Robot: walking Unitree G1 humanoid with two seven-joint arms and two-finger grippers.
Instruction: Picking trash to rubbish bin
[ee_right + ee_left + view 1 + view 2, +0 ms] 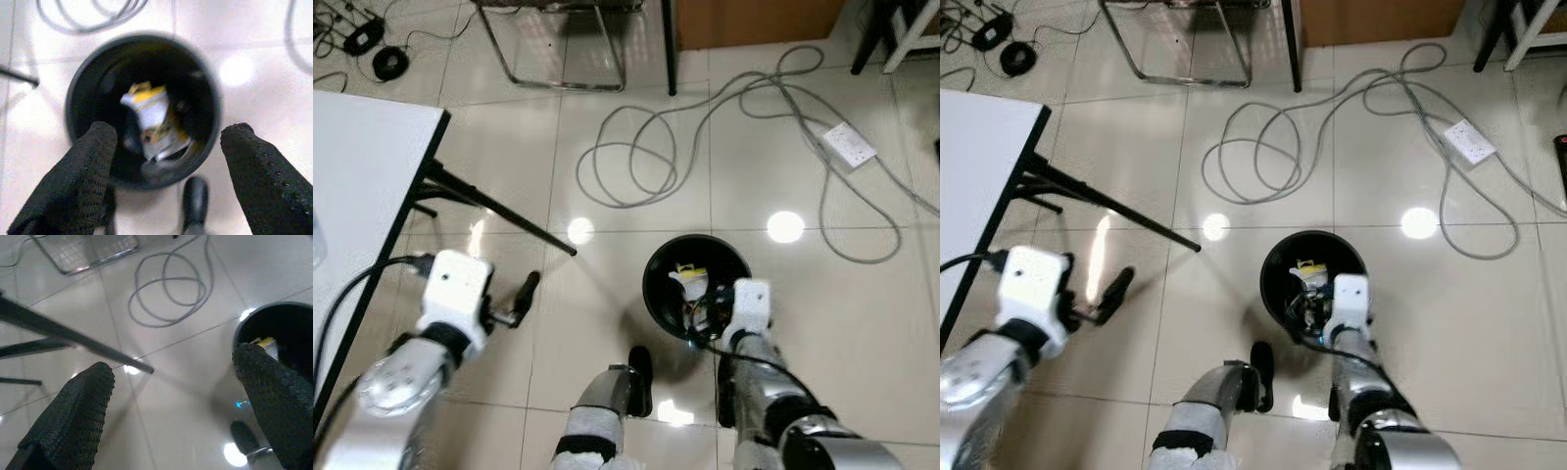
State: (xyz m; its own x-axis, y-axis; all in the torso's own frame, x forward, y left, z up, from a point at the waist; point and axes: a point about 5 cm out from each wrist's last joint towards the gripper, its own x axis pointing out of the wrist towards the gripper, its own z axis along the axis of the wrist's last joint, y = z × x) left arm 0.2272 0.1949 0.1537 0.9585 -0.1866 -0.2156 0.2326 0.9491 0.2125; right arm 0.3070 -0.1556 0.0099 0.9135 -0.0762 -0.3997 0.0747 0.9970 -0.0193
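A white table (362, 166) fills the left edge of the tiled floor (509, 147), its black leg slanting out across the tiles. Beside it the left gripper (171, 396) hangs over bare floor, fingers spread wide and empty. To the right, the right gripper (166, 161) hovers directly above the round black rubbish bin (658, 289), fingers wide apart, holding nothing. White-and-yellow trash (151, 117) lies inside the bin. Grey cable (636, 157) loops across the floor beyond.

Office: desk (362, 166), power strip (849, 144), cables (636, 157)
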